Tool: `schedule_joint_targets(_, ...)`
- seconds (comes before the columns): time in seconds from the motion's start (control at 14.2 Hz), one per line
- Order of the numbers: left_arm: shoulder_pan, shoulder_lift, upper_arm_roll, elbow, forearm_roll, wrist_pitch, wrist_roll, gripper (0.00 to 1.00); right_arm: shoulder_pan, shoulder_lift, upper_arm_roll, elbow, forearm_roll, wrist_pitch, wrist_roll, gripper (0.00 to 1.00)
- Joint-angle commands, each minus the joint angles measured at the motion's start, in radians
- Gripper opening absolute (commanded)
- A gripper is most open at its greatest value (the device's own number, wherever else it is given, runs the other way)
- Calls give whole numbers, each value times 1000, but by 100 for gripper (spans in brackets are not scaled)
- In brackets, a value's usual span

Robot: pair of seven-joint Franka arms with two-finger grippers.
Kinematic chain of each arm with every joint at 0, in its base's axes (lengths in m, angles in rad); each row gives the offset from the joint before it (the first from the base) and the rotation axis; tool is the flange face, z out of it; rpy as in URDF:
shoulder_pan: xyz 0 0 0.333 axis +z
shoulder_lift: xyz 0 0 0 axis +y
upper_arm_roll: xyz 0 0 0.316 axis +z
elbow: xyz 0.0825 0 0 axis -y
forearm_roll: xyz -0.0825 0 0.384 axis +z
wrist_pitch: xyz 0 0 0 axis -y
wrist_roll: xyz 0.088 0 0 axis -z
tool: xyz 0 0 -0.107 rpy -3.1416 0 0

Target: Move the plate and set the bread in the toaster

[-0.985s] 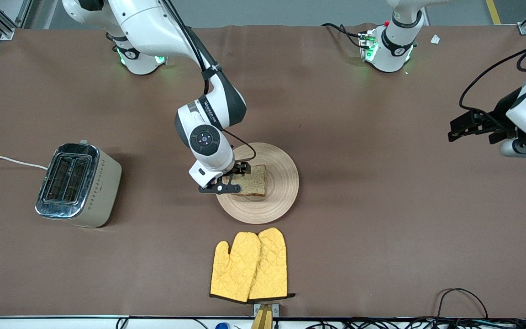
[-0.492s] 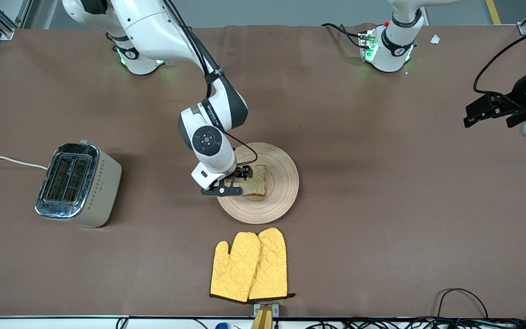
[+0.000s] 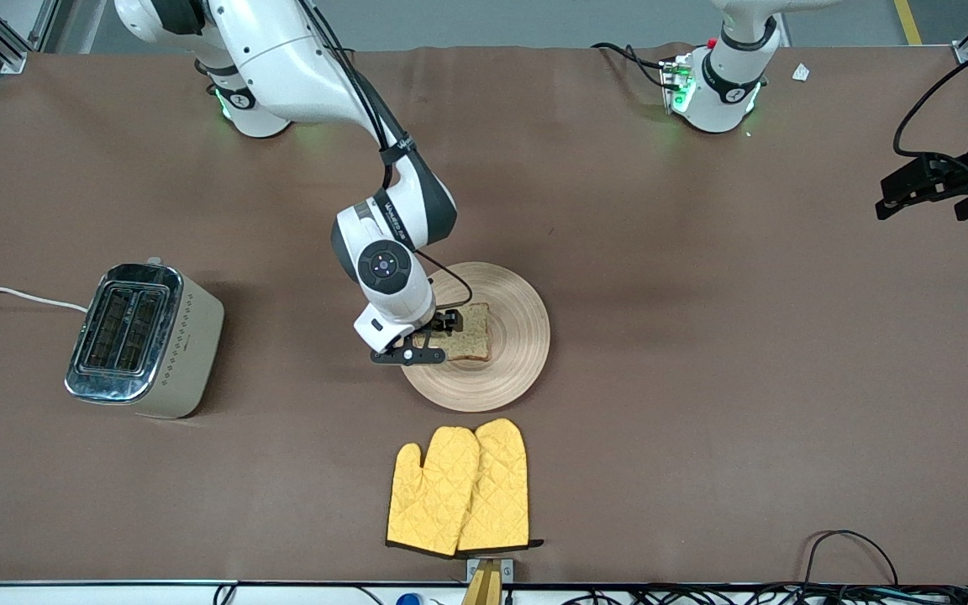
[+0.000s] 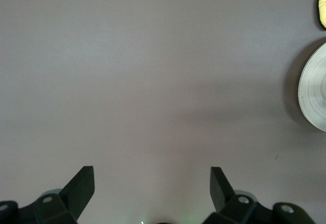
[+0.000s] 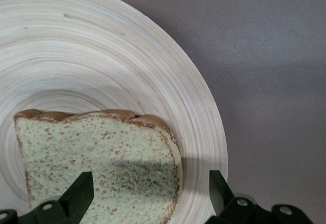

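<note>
Just under the right end effector (image 3: 434, 336), fingers spread, bread (image 3: 469, 332) lies on plate (image 3: 518, 336)

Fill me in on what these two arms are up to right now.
The right gripper is above the bread on the plate, fingers open with one over the slice and one past its edge, not yet closed. The left gripper moves open over bare table. The toaster stands empty toward the right arm's end.

Front view high, faces bases; right wrist close over plate (image 5: 153, 56); left wrist also catches it.
</note>
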Motion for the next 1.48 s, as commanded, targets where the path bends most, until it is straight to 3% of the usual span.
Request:
schedule_joint_targets(0.0,-3,-21,-5,-23,16,3,9,100,14,0,-12,-5,13,6,6,100)
schedule_joint_targets(0.42,-14,-18,-76,-24,18,3,-8,100,17,6,-12,-22,11,38,2,82)
schedule_joint_targets(0.98,-5,-20,-76,-23,18,0,-5,100,4,6,-10,-29,13,39,-3,57)
schedule_joint_targets(1.41,-3,-13,-73,-23,18,0,-8,100,6,3,-10,-74,13,113,-7,56)
